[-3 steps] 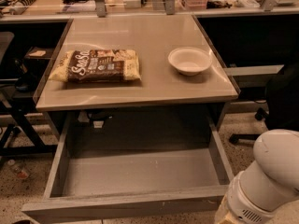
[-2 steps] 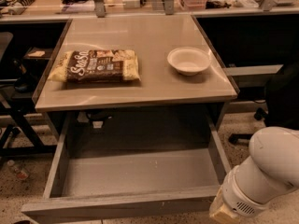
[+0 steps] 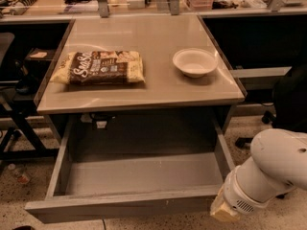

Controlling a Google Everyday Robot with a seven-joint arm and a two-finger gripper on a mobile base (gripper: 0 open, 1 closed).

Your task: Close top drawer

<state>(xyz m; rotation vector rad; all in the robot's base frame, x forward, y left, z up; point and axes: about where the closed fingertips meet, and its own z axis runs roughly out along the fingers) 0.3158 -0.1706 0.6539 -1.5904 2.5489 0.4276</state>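
The top drawer (image 3: 139, 174) is pulled far out from under the desk and is empty. It is wide, shallow and grey, and its plain front (image 3: 120, 209) runs along the bottom of the view. My white arm (image 3: 271, 174) comes in from the lower right. My gripper (image 3: 223, 211) shows as a tan end piece at the right end of the drawer front, close to or against it. It ends just above the bottom edge of the view.
On the desk top (image 3: 144, 87) lie a brown snack bag (image 3: 100, 67) at the left and a white bowl (image 3: 194, 62) at the right. A dark chair base (image 3: 283, 104) stands to the right. Black table legs (image 3: 19, 128) stand to the left.
My arm has moved left and slightly up, bringing its tan end nearer the drawer front's right corner. The drawer looks slightly less far out than before.
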